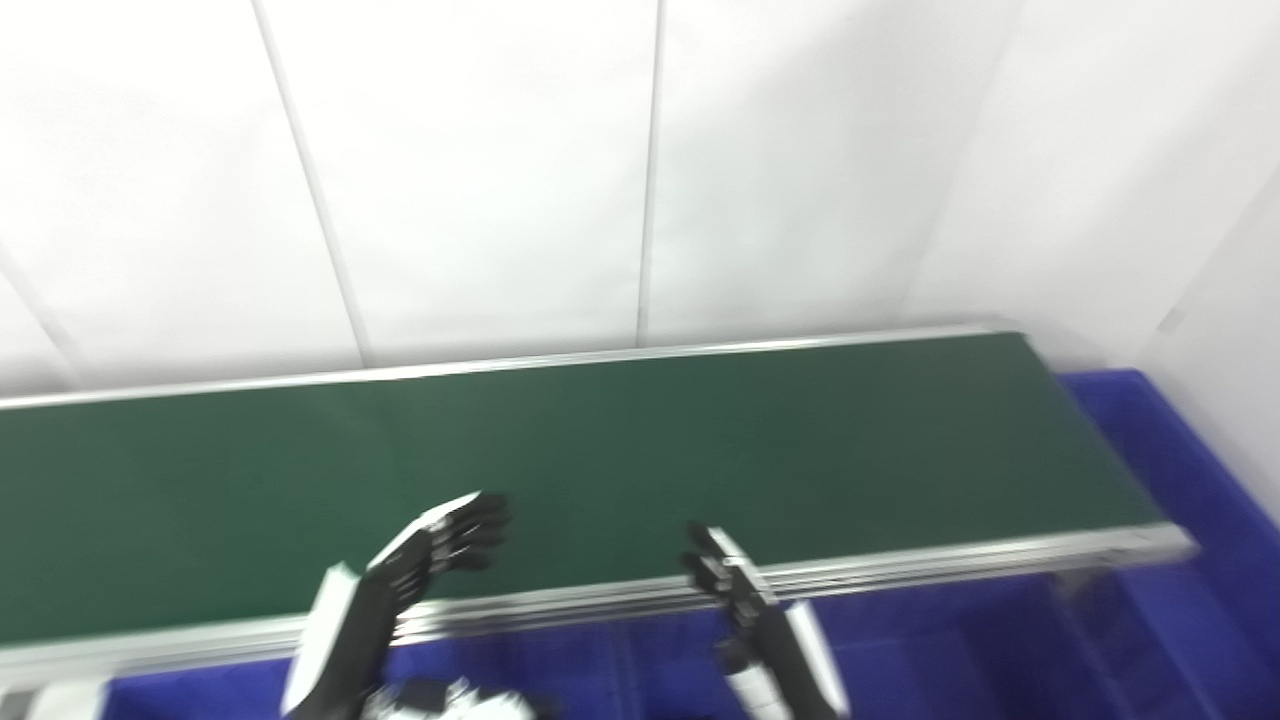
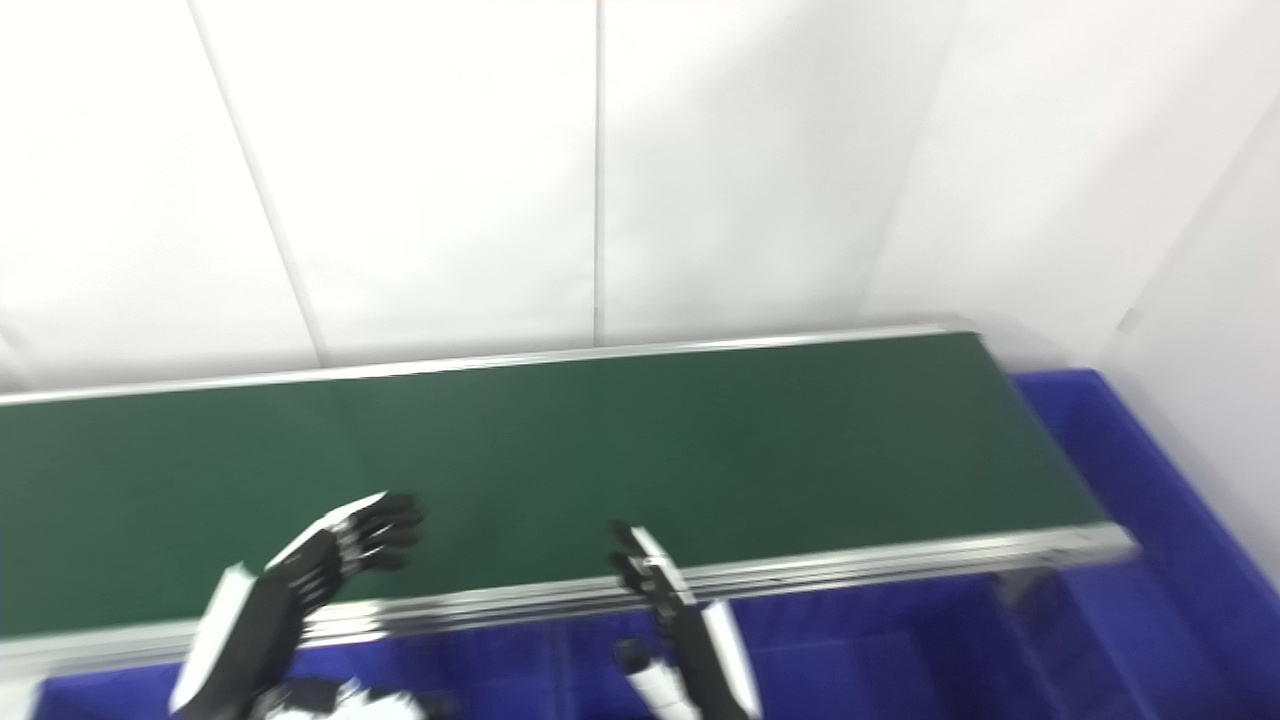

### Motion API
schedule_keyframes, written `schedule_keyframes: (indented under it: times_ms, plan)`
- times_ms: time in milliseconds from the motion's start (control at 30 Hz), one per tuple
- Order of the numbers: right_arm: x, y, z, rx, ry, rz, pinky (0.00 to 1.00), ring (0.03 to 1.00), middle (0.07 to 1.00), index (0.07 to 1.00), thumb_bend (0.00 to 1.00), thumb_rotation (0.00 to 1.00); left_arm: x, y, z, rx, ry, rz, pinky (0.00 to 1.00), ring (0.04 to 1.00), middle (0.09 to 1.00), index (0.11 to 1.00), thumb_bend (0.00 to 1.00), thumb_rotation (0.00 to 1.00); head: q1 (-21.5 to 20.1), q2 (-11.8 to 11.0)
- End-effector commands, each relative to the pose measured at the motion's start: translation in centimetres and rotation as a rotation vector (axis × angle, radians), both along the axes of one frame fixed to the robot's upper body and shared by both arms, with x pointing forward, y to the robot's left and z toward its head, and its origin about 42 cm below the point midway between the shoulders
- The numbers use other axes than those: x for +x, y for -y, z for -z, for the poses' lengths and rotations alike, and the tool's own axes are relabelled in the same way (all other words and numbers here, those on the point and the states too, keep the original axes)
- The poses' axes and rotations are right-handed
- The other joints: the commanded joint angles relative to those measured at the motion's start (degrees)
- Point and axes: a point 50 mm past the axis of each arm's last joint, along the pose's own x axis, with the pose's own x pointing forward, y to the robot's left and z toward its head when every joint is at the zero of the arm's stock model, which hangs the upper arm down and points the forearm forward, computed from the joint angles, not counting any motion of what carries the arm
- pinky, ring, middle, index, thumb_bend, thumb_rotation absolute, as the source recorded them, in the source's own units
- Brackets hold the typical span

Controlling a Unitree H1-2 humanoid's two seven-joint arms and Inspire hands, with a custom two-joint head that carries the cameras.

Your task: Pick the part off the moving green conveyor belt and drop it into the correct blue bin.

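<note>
A: What is seen nearest?

B: Blue bins (image 1: 930,640) are seen below the belt's near rail; their contents cannot be made out. Both hands are raised at that rail. The left hand (image 1: 440,545) is held spread over the belt's near edge, nothing gripped. The right hand (image 1: 735,590) is held with fingers extended and apart, also empty.

A: And farther off?

B: The belt (image 1: 700,450) is seen bare along its visible length; no part is shown on it. A white wall (image 1: 640,170) lies behind.

A: Which step is judged in hand?

B: Waiting is judged. The next move calls for a part to be watched for, then timed and grasped as it passes within reach.
</note>
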Motion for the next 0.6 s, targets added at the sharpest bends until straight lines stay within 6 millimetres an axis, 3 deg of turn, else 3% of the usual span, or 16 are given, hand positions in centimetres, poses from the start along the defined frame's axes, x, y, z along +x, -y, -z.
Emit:
schedule_keyframes:
  times_ms: [0,233,567]
  plan:
    - [0.0,0.7,-1.2,0.010,0.027,-0.007,0.85,0.880,0.920,0.922,0.90,0.99,0.1,0.6,-1.1,-0.022,0.034,-0.023,0.77,0.804,0.834,0.826,0.83,0.20,3.74,1.52]
    - [0.2,2.1,-1.8,0.036,0.032,-0.052,0.83,0.863,0.897,0.921,0.92,1.00,0.5,1.8,-0.4,-0.063,0.012,-0.066,0.83,0.847,0.870,0.834,0.83,0.30,8.65,3.74]
    - [0.6,1.6,-1.6,0.042,0.056,-0.039,0.82,0.866,0.901,0.917,0.94,0.99,0.5,1.2,0.6,-0.093,-0.027,-0.070,0.86,0.869,0.889,0.839,0.84,0.38,7.27,3.00]
